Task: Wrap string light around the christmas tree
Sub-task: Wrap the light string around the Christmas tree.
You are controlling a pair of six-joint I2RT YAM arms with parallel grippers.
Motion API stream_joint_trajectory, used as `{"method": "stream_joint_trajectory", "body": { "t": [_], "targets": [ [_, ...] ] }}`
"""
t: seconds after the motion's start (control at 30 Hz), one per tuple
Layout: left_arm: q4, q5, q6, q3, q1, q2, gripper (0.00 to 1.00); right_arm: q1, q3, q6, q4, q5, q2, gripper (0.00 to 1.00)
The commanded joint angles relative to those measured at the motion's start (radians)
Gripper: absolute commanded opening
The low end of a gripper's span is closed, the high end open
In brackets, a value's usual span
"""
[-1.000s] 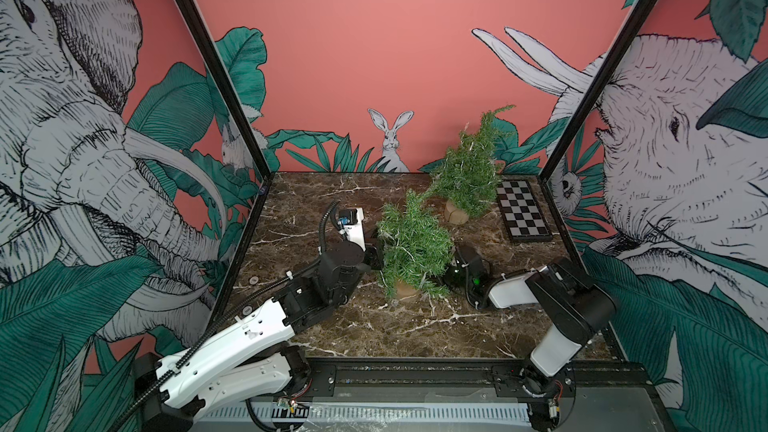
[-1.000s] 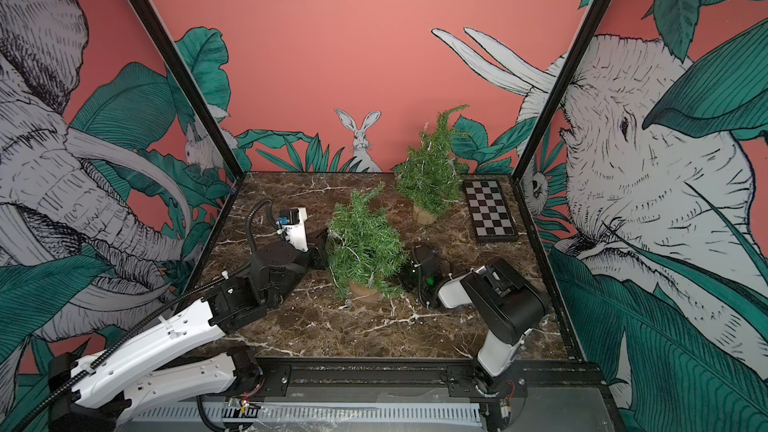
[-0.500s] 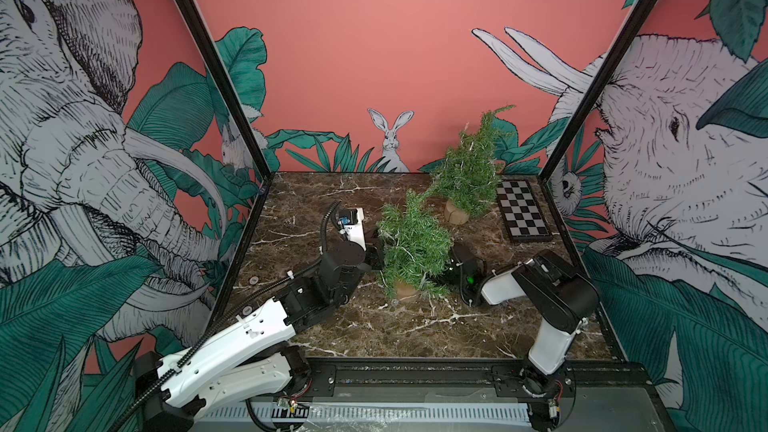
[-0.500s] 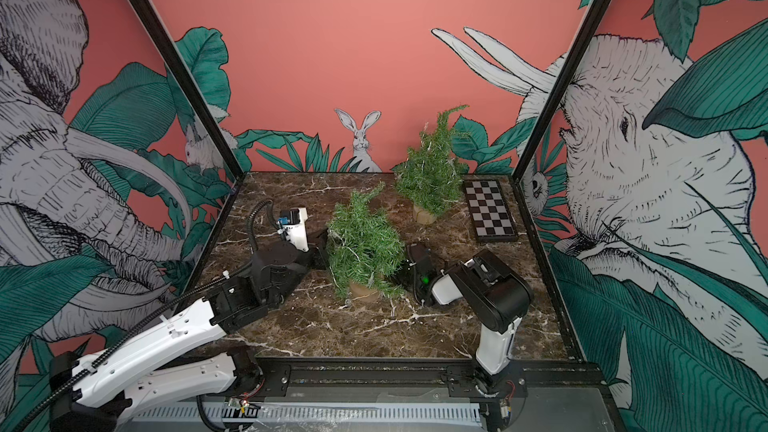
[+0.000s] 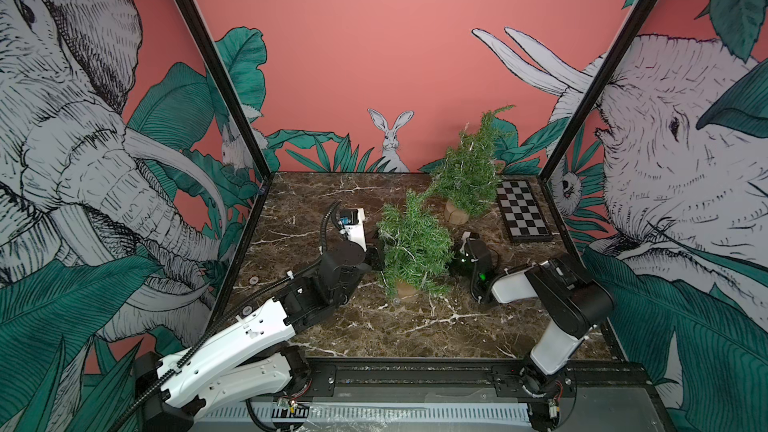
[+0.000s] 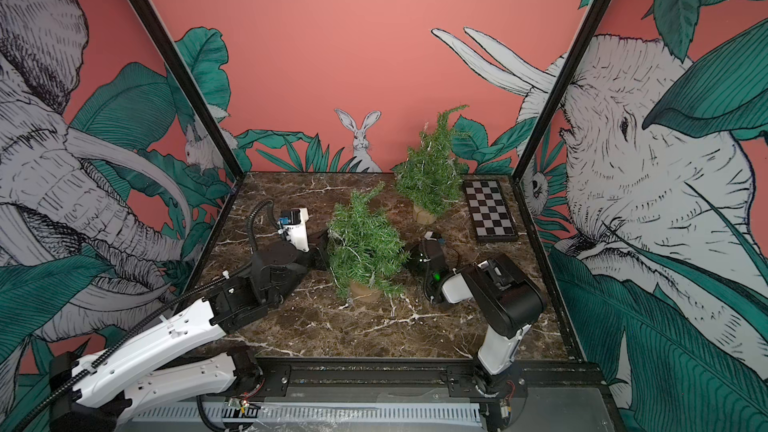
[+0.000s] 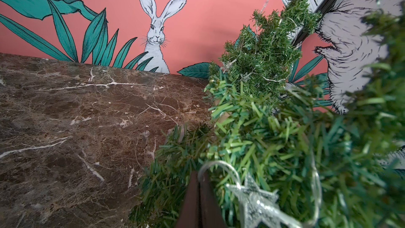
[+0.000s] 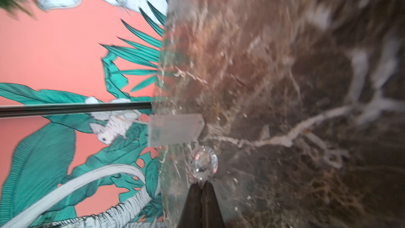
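Observation:
The near christmas tree [image 5: 415, 249] [image 6: 365, 247] stands on a wooden stump mid-table. A thin silver string light [image 7: 254, 196] with star ornaments lies in its branches. My left gripper [image 7: 199, 173] is against the tree's left side [image 5: 376, 257], shut on a loop of the wire. On the tree's right side, low over the table, is my right gripper [image 8: 201, 183] [image 5: 455, 259]. It is shut, with a clear round bulb [image 8: 203, 163] of the string light right at its tips. The wire between those fingers is too thin to see.
A second tree [image 5: 469, 178] with its own wire and stars stands further back, right. A chessboard [image 5: 524, 216] lies at the right wall. A translucent flat box [image 8: 175, 130] lies beyond the bulb. The marble table [image 5: 415, 326] is walled on three sides.
My right arm has shifted slightly beside the near tree and its gripper has turned a little. The left arm and both trees have not moved.

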Motion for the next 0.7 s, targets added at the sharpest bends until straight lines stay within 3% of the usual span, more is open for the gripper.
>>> {"method": "stream_joint_trajectory", "body": {
  "t": [0.0, 0.33, 0.67],
  "targets": [
    [0.003, -0.005, -0.019, 0.001, 0.005, -0.027, 0.0, -0.005, -0.014, -0.007, 0.071, 0.066, -0.111, 0.0],
    [0.018, 0.006, -0.019, -0.006, 0.004, -0.035, 0.0, -0.002, 0.061, -0.355, -0.436, 0.224, -0.556, 0.0],
    [0.027, 0.013, -0.009, -0.009, 0.004, -0.035, 0.0, 0.039, 0.089, -0.485, -0.57, 0.277, -0.759, 0.0]
  ]
}}
